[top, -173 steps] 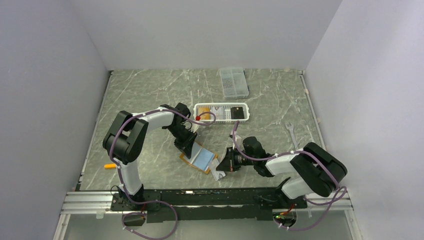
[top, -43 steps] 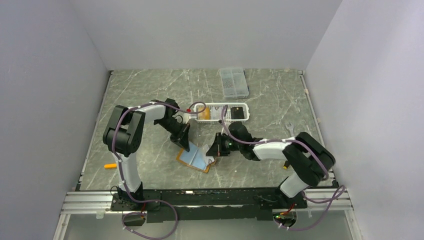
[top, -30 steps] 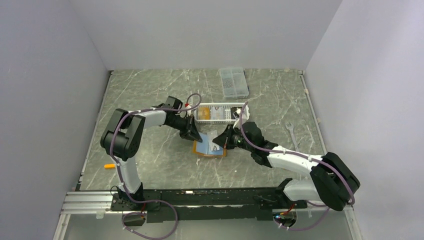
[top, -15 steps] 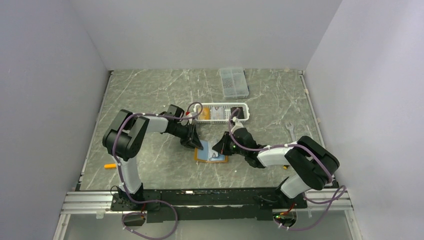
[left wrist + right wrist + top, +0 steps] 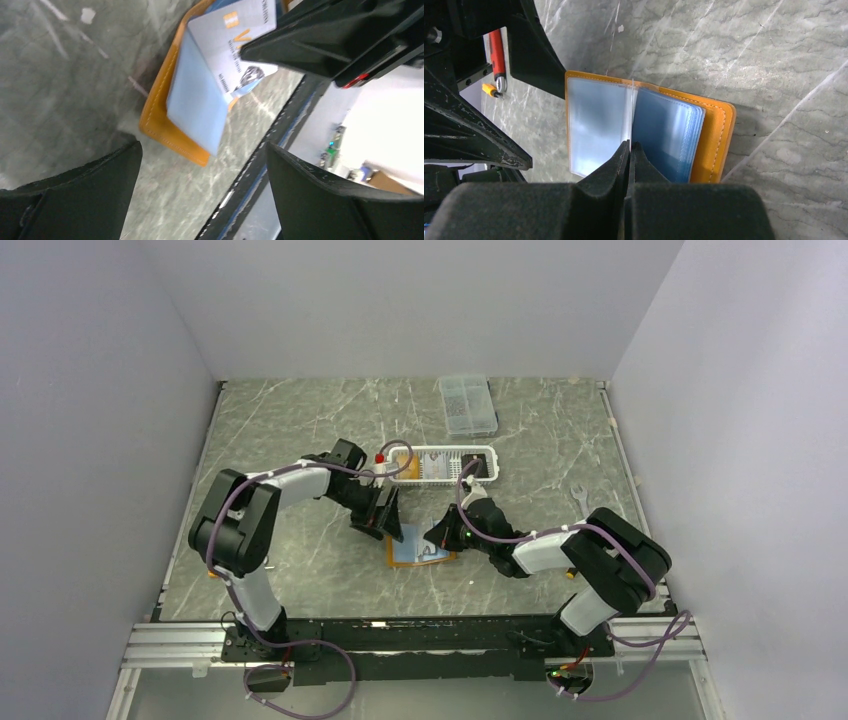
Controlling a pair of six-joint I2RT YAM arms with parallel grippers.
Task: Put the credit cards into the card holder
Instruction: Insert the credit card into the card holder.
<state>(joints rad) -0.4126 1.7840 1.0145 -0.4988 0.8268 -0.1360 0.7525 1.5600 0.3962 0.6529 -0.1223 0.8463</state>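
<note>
The card holder (image 5: 418, 550) lies open on the table, orange outside with pale blue sleeves (image 5: 599, 125). My right gripper (image 5: 441, 536) is shut on a white credit card (image 5: 235, 45). It holds the card edge-on over the holder's middle fold, where it shows as a thin white line (image 5: 631, 100). My left gripper (image 5: 386, 518) stands wide open just left of the holder (image 5: 165, 120) with nothing between its fingers (image 5: 80, 195). A black credit card (image 5: 478, 468) stands in the white basket (image 5: 440, 478).
The white slotted basket sits just behind the card holder and both grippers. A clear compartment box (image 5: 467, 405) lies further back. A wrench (image 5: 580, 498) lies on the table to the right. The two grippers are close together over the holder.
My left gripper has gone from shut to wide open, let go of the card holder and moved a little further back. The right gripper stays shut on the card over the holder.
</note>
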